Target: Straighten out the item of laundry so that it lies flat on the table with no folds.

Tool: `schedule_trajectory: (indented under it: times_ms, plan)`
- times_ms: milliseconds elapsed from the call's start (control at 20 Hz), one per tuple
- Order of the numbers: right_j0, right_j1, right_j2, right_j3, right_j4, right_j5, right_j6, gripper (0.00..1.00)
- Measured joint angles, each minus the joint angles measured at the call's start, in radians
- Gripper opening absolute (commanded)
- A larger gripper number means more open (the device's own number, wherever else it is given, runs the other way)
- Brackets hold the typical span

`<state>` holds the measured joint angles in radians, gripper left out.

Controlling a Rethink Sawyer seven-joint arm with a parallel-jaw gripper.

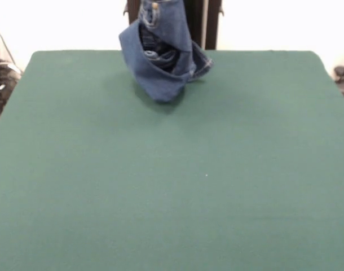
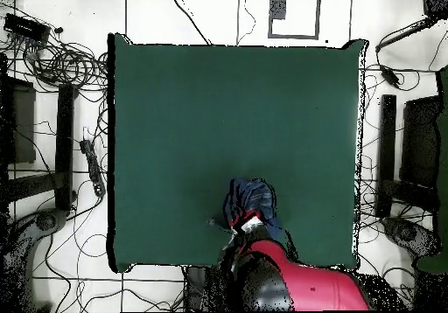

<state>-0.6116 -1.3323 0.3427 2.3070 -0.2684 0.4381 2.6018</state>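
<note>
The blue denim jeans (image 1: pixel 161 68) hang in a bunched, folded bundle near the far edge of the green table (image 1: pixel 172 180). Their top runs up out of the front view. The lowest fold is at or just above the cloth. In the overhead view the jeans (image 2: pixel 249 200) show as a small dark blue lump near the table's (image 2: pixel 227 117) bottom edge, partly under my red arm (image 2: pixel 289 283). My gripper (image 2: pixel 249 226) sits over the lump and holds it up. Its fingers are hidden by the denim.
The dark pedestal (image 1: pixel 208 22) stands behind the jeans. Cables and equipment (image 2: pixel 52 60) lie on the floor left of the table, and black stands (image 2: pixel 385 143) are on the right. More cables (image 1: pixel 0 79) show at the front view's left edge.
</note>
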Motion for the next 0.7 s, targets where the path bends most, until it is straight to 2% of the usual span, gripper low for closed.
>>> schedule_trajectory:
  times_ms: [300, 550, 700]
  plan:
    - [0.105, 0.085, -0.114, -0.031, 0.006, -0.002, 0.01, 0.0]
    - [0.107, 0.095, -0.144, -0.055, 0.039, 0.013, 0.01, 0.0]
    - [0.1, 0.069, -0.169, -0.099, 0.064, 0.088, 0.01, 0.0]
